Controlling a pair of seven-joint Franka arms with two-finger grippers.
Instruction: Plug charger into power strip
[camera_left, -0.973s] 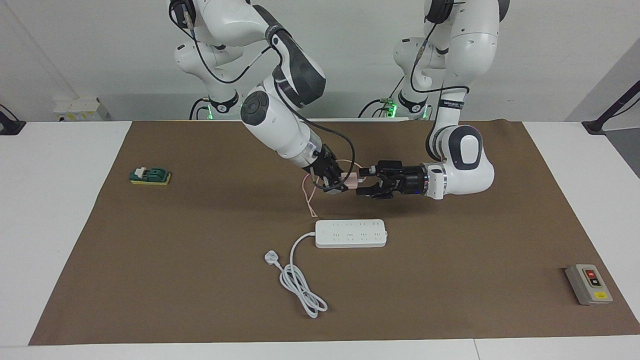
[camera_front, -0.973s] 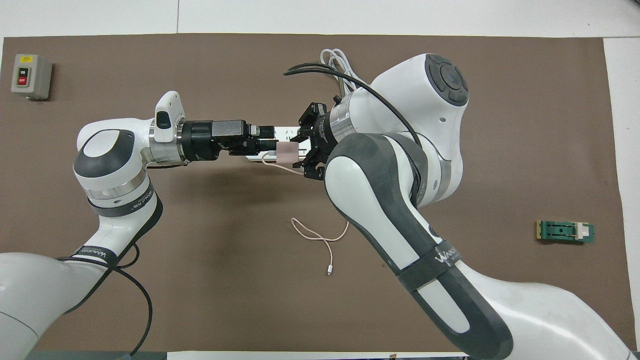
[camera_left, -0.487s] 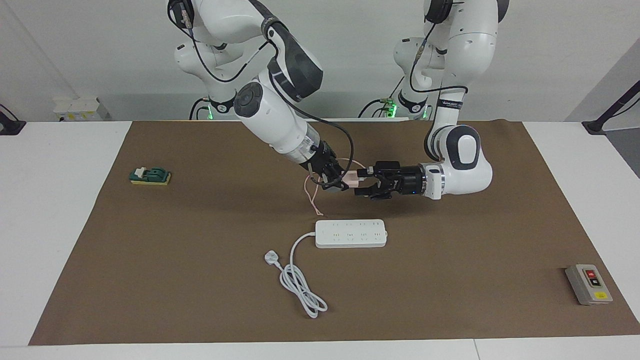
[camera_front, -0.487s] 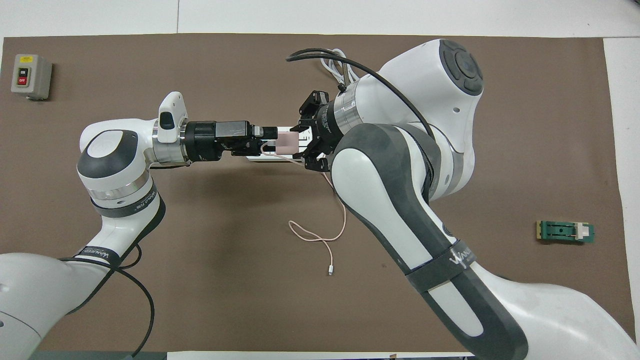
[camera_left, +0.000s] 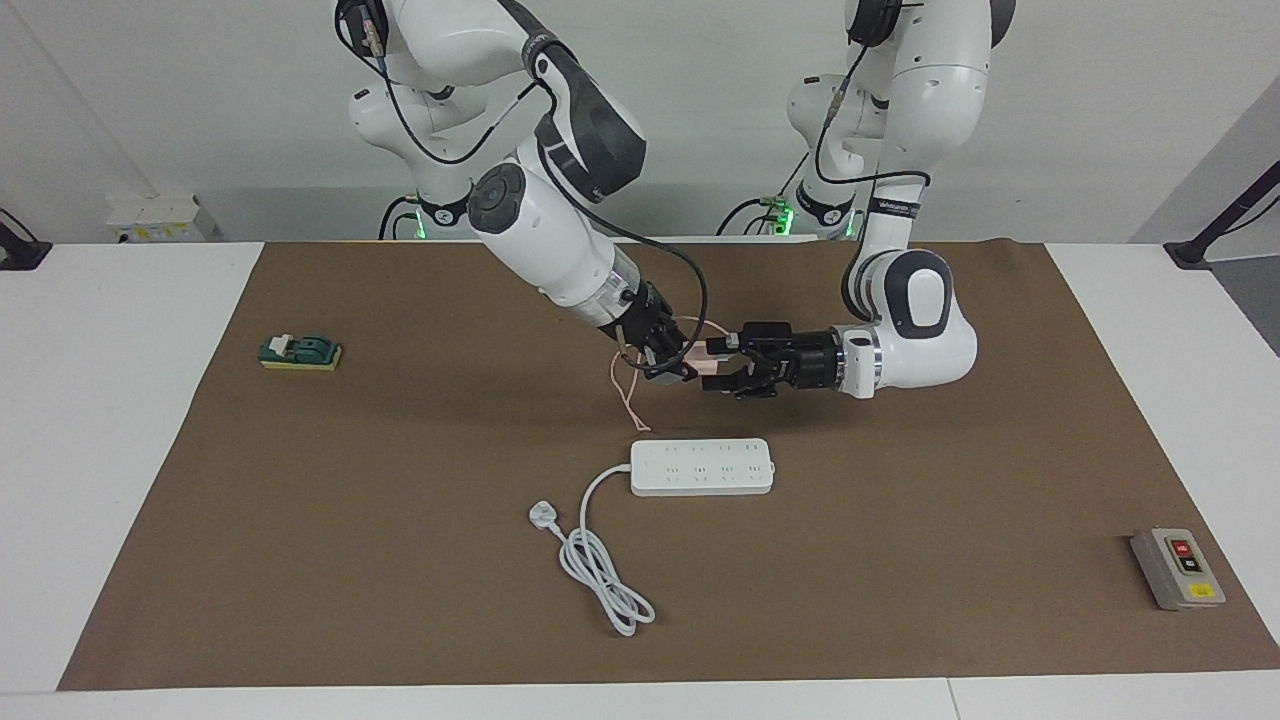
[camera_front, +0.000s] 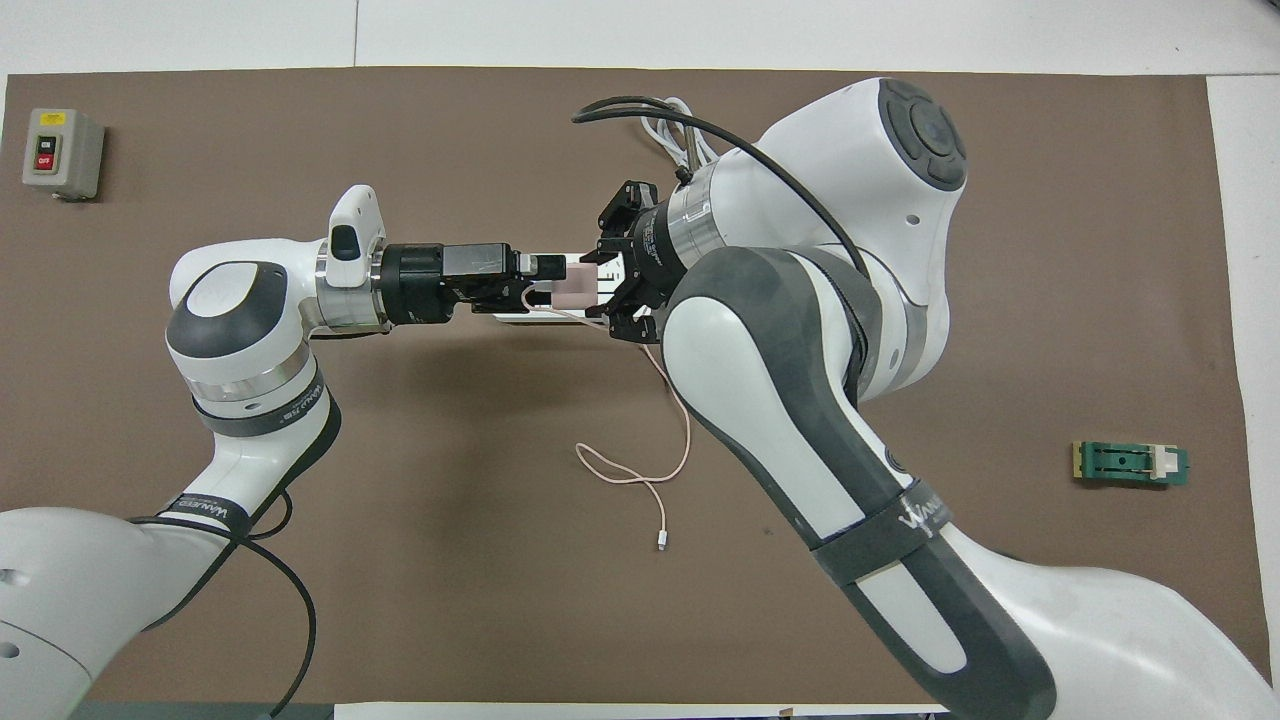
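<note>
Brown mat (camera_left: 300, 560) over white table, 2 Franka arms at its edge; "WANLER"-type band lettering on forearms, not fully legible. Mid-air over mat, nearer robots than strip: 1 pink charger (camera_left: 706, 364) between both grippers. Right gripper (camera_left: 678, 364) clamps it; left gripper (camera_left: 722, 366) jaws spread around its other end, contact unclear. Thin pink cable (camera_front: 640, 470) trails to mat. Farther out: 1 white power strip (camera_left: 702, 467), coiled cord w/ 3-pin plug (camera_left: 541, 516). 1 green block (camera_left: 300, 352) toward right arm's end. 1 grey switch box (camera_left: 1176, 568), red button marked "OFF", toward left arm's end.

robot lab: twin arms (camera_left: 560, 230), brown mat (camera_left: 400, 480)
</note>
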